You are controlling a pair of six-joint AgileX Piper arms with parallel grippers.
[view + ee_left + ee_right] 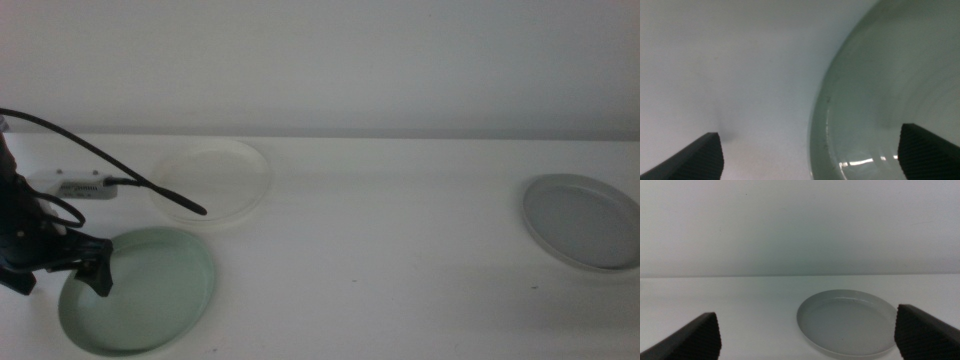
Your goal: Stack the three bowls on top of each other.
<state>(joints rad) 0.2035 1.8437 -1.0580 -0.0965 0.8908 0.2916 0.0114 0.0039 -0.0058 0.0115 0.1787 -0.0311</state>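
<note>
The mint green bowl [140, 290] lies at the front left of the white table. The white bowl [212, 182] lies just behind it. The grey bowl [585, 220] lies alone at the far right. My left gripper [60, 275] is open at the green bowl's left rim, one jaw outside it and one over its inside. The left wrist view shows this rim [822, 115] running between the open jaws of the left gripper [810, 155]. My right gripper [810, 337] is open and empty, out of the middle view, facing the grey bowl [847, 325] from a short way off.
A small pale camera is mounted on my left arm, with a black cable [120, 165] arching over it. A plain wall [320, 60] closes the table's far edge.
</note>
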